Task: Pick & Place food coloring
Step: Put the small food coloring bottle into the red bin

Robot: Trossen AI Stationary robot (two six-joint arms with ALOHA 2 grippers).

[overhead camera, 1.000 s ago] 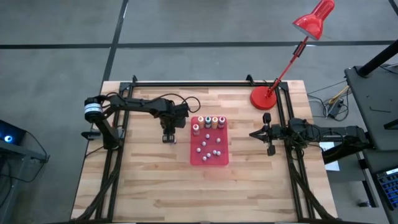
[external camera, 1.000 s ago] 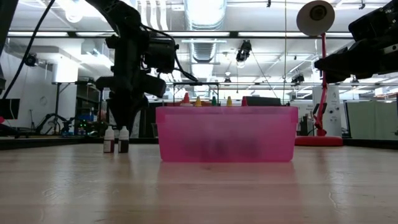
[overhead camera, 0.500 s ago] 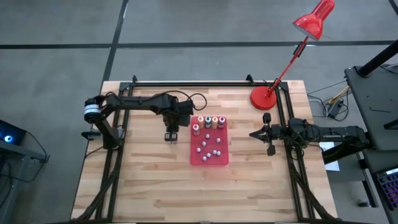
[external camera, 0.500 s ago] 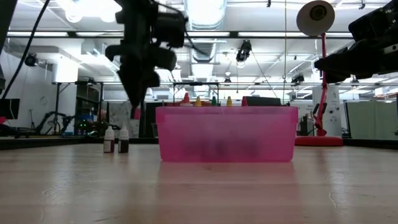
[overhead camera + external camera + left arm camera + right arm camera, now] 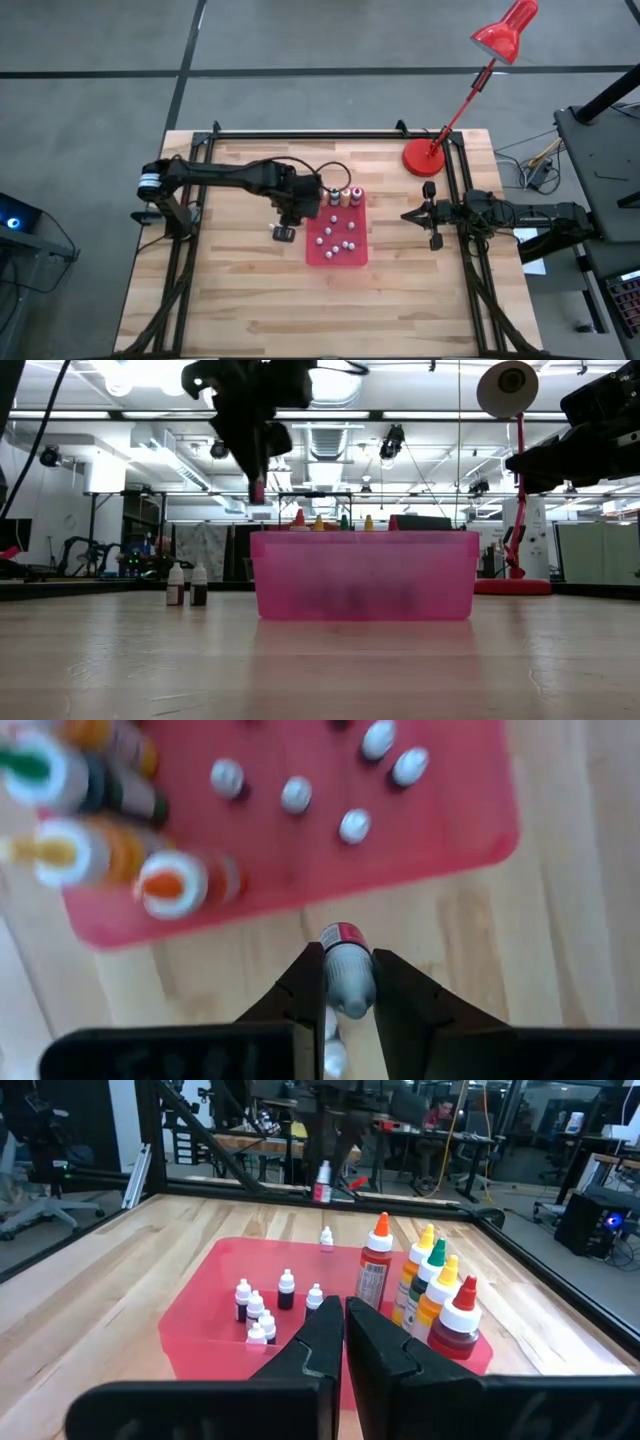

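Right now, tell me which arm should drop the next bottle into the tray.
Left. Its gripper already holds a small bottle at the edge of the red tray. The right gripper waits shut, beside the tray.

Tray (image 5: 345, 258): one
Lamp (image 5: 427, 157): one
Tall bottles (image 5: 378, 1265), tray's 12 o'clock edge: five
Small bottles (image 5: 287, 1290) inside tray: about seven
Loose small bottles (image 5: 175, 584), on table (image 5: 240, 300) at tray's 9 o'clock: two
Held small bottle (image 5: 346, 982), in left gripper (image 5: 347, 960): one
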